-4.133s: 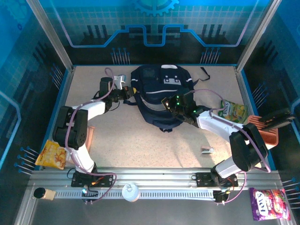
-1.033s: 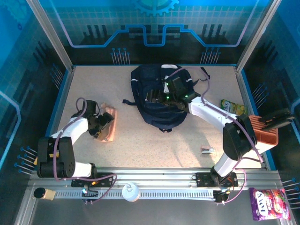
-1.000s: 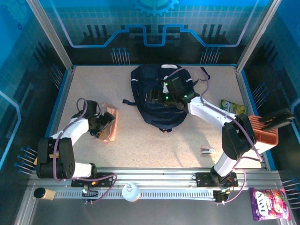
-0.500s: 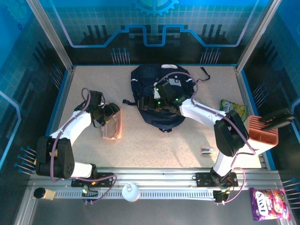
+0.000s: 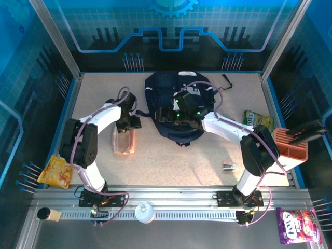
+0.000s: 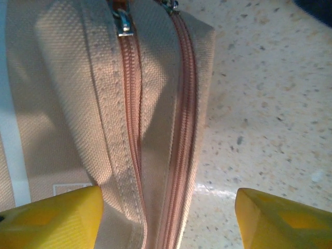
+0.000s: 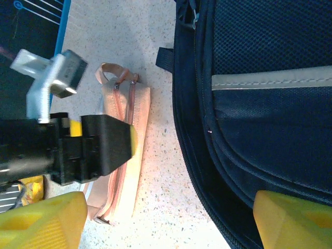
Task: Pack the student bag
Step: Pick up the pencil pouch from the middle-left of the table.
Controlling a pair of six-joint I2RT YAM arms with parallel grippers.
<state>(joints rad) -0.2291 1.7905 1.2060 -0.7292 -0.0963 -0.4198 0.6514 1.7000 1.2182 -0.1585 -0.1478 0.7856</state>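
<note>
The student bag [image 5: 158, 91], dark navy with a pale stripe, lies flat at the back middle of the table; its left side shows in the right wrist view [image 7: 259, 104]. A pink zippered pouch [image 5: 124, 144] lies to its left. My left gripper [image 5: 129, 124] hangs open over the pouch's far end. In the left wrist view the pouch [image 6: 104, 104] lies between its fingertips [image 6: 52, 218], the right one apart from it over bare table. My right gripper [image 5: 168, 114] is open above the bag's left edge, looking down at the pouch [image 7: 124, 192] and the left gripper [image 7: 78, 145].
A yellow snack bag [image 5: 56, 171] lies at the near left, a green juice pouch [image 5: 258, 120] and an orange rack [image 5: 290, 142] at the right, and a small metal piece [image 5: 228, 166] on the table. A purple snack bag [image 5: 296, 224] sits beyond the rail.
My left gripper has swung from the pouch's left side up to its far end, closer to the bag, its jaws now open. My right gripper has slid left across the bag.
</note>
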